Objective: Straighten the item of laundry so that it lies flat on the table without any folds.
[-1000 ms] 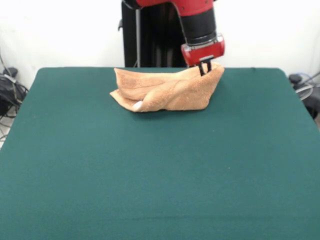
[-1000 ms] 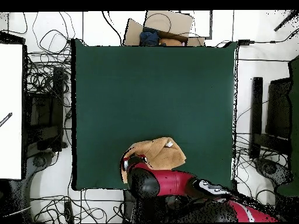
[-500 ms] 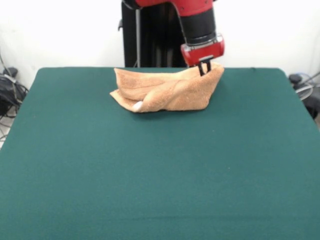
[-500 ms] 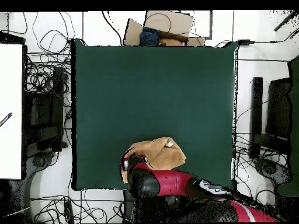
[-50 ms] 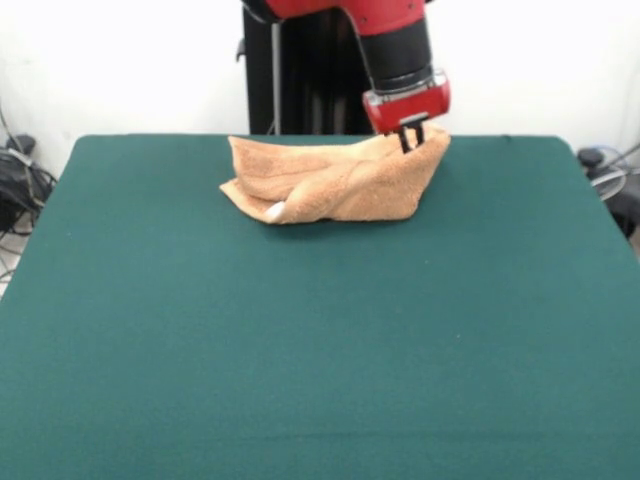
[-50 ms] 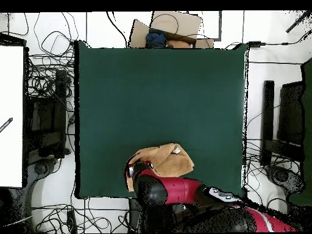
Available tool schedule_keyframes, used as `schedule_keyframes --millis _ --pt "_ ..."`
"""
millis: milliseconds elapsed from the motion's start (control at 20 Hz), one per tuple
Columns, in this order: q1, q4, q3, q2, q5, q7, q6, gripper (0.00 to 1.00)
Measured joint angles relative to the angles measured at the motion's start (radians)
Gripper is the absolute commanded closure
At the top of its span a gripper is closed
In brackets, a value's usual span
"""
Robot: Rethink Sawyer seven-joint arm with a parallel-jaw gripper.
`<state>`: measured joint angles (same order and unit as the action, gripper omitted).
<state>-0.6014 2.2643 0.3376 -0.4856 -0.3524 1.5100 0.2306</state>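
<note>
One small orange-tan towel (image 5: 335,180) is seen bunched and folded near the far edge of the dark green table (image 5: 300,340), its left part lying low on the felt with a white label (image 5: 273,211) showing at the lower left fold. Toward the right, the cloth is drawn up into a raised corner, which is pinched between the closed black fingers of the gripper (image 5: 410,138) on the red and black arm (image 5: 395,50). From overhead, the towel (image 6: 167,159) is seen beside the arm (image 6: 177,192), close to the table's edge nearest the robot's base.
</note>
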Motion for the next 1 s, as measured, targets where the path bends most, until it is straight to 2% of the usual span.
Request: schedule_keyframes --millis 1000 --pt "-0.005 0.000 0.035 -0.020 0.000 0.000 0.104 1.00"
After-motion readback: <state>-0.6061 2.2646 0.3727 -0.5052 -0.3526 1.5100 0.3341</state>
